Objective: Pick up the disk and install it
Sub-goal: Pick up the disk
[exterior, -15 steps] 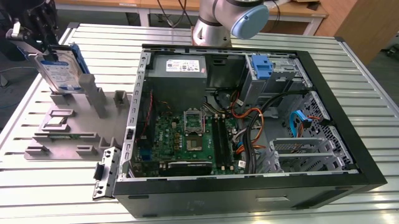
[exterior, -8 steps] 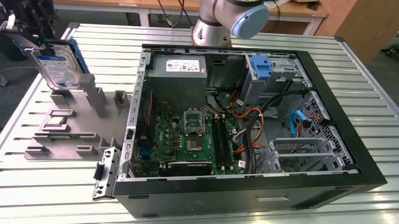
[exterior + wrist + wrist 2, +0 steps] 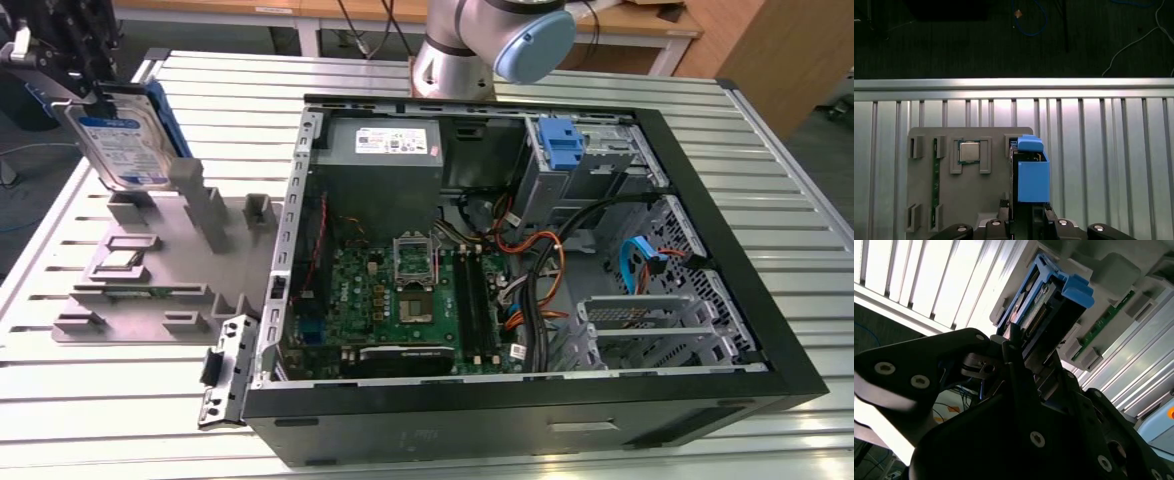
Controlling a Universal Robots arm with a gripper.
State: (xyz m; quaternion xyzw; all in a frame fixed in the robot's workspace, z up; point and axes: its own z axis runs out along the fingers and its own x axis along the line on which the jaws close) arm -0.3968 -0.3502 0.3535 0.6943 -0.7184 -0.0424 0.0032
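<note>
The disk (image 3: 124, 143), a silver hard drive with a white-and-blue label and a blue frame, hangs upright and slightly tilted at the exterior view's far left. My gripper (image 3: 83, 88) is shut on its upper edge. The disk's lower edge is just above the posts of the grey holder (image 3: 147, 290); I cannot tell whether they touch. In the second wrist view the black fingers (image 3: 1013, 342) clamp the disk (image 3: 1051, 305) edge-on. In the first wrist view the disk's blue frame (image 3: 1032, 175) rises from my gripper (image 3: 1024, 216) over the holder (image 3: 989, 200).
An open computer case (image 3: 747, 330) lies on the slatted metal table (image 3: 107, 410), with a motherboard (image 3: 400, 300), cables and a drive cage holding a blue bracket (image 3: 561, 145). The holder also carries a processor chip (image 3: 969, 151) and a green memory stick (image 3: 935, 185). The arm's base (image 3: 461, 55) stands behind the case.
</note>
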